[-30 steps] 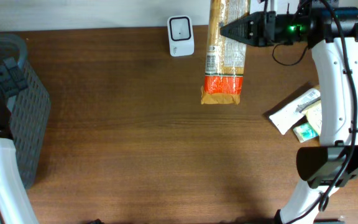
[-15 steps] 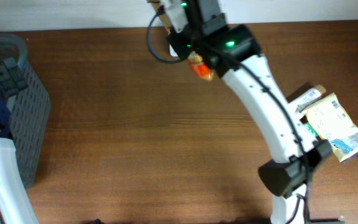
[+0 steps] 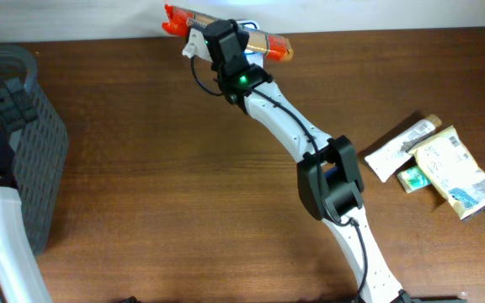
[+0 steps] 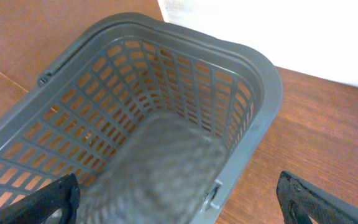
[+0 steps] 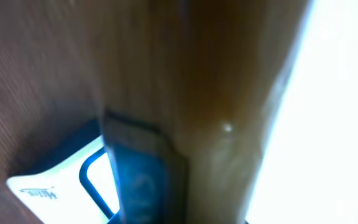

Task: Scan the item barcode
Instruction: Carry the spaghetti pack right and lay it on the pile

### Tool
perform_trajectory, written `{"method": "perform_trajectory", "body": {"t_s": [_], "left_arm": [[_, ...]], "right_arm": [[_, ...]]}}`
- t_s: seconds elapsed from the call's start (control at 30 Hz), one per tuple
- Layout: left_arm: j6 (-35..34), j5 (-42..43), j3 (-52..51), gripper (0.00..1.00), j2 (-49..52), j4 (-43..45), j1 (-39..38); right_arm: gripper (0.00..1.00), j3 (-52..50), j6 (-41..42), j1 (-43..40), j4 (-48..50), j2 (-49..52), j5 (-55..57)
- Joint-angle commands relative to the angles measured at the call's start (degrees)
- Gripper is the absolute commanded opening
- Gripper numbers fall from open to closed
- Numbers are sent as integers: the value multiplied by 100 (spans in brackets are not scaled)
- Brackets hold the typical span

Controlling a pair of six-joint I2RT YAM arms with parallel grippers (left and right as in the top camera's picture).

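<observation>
Looking at the left edge of the brown wooden table [image 3: 183,194], I am seeing the grey slotted plastic basket [image 4: 253,68] standing there. My left gripper [image 4: 179,208] is hanging above it, fingers spread wide and holding nothing; I am judging that it is parked there to keep clear of the scan. Along the far edge, my right gripper [image 3: 226,40] is pinching the long tan packet with the red-orange end [image 3: 274,47] near its middle, jaws pressed close on it. It is holding the packet crosswise just over the small white scanner [image 5: 42,186], which I am reading as presenting a printed face to the scanner's window. Whether the barcode is actually facing it I cannot tell, since the right wrist view is coming through blurred. Near the right edge, a white tube carton [image 3: 398,145], a pale printed pouch [image 3: 455,168] and a small green box [image 3: 413,178] are lying together, well apart from the scanner.

Against a second ago, the packet is no longer running lengthwise to the right of the scanner with its red end toward the near edge. It is now lying across the scanner, red end rightward, and the scanner, then plainly showing, is mostly covered. The left arm and basket are sitting as they were.
</observation>
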Motion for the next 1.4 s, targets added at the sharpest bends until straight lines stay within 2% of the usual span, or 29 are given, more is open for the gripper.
{"method": "perform_trajectory", "body": {"t_s": [0.0, 0.13, 0.33, 0.83, 0.9, 1.0, 1.03, 1.1, 1.23, 1.37], "left_arm": [[72, -24, 35, 99, 7, 7, 9], [72, -24, 35, 99, 7, 7, 9], [72, -24, 35, 99, 7, 7, 9], [72, -24, 35, 99, 7, 7, 9], [72, -24, 35, 99, 7, 7, 9], [72, -24, 35, 99, 7, 7, 9], [72, -24, 35, 99, 7, 7, 9], [72, -24, 35, 99, 7, 7, 9], [72, -24, 35, 99, 7, 7, 9], [72, -24, 35, 99, 7, 7, 9]], "right_arm": [[4, 225, -249, -46, 483, -160, 39], [4, 225, -275, -85, 1034, -160, -413], [4, 225, -684, -175, 1095, 20, -509], [4, 173, -511, -74, 573, -140, -372], [4, 173, 181, -59, 199, -468, -315], [4, 175, 1189, -59, -997, -1222, -225], [4, 173, 1814, -52, -1580, -1537, -48], [4, 175, 3871, -105, -3239, -2312, 28], [4, 173, 6846, -597, -6111, -3263, 24], [4, 151, 8096, -1620, -7785, -3250, -83]]}}
